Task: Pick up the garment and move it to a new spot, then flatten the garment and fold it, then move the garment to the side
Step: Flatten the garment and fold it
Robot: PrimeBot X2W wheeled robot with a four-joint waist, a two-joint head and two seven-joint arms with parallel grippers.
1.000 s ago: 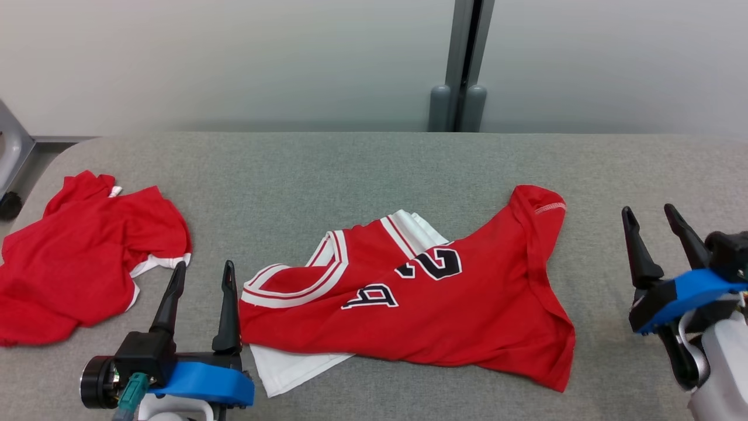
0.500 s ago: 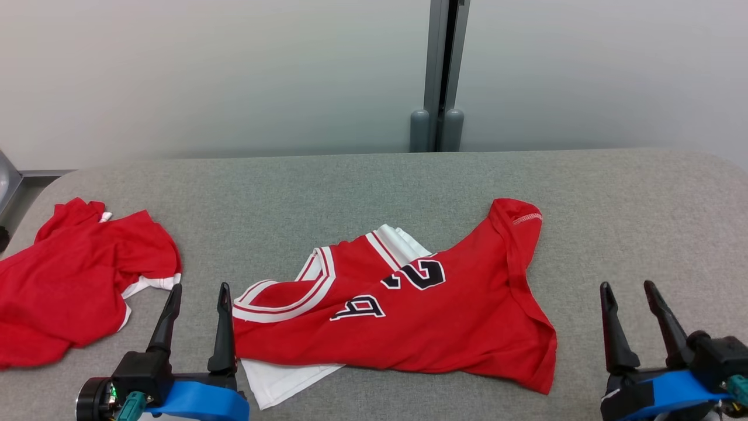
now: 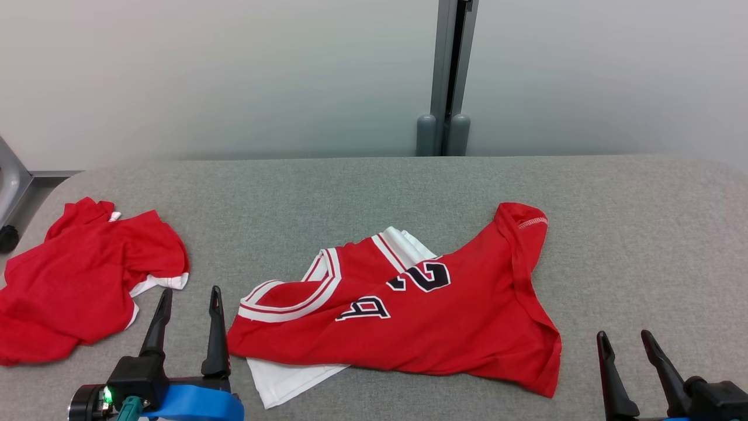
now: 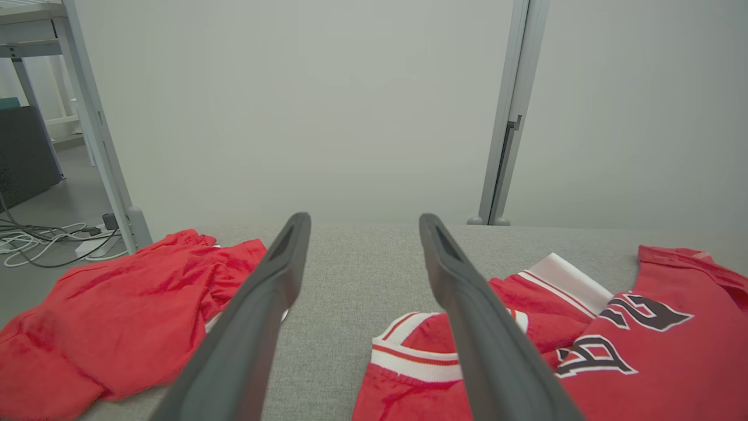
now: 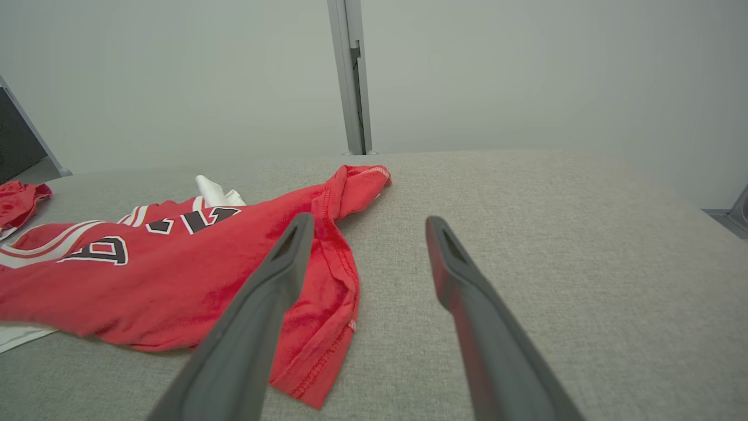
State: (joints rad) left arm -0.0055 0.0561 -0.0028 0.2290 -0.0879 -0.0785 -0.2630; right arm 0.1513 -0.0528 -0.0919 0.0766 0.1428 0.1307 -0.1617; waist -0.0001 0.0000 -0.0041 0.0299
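Observation:
The garment (image 3: 444, 327) is a red jersey with white trim and black numbers. It lies crumpled in the middle of the grey table, with a white layer poking out from under its near left edge. My left gripper (image 3: 191, 290) stands open just left of the jersey's collar, apart from it. In the left wrist view the left gripper (image 4: 363, 219) has nothing between its fingers, and the jersey (image 4: 643, 362) lies to the right. My right gripper (image 3: 623, 334) is open at the near right, beyond the jersey's hem. The right wrist view shows the right gripper (image 5: 369, 219) empty beside the jersey (image 5: 175, 292).
A second red garment (image 3: 76, 280) lies bunched at the table's left end. The grey fabric table (image 3: 374, 193) has bare room at the back and right. A grey post (image 3: 450, 76) stands behind the far edge. A metal frame (image 4: 93, 128) and floor cables (image 4: 35, 240) are at the left.
The head camera has shifted. My right gripper has drawn back toward the near edge, and the left one slightly so. Both garments lie as before.

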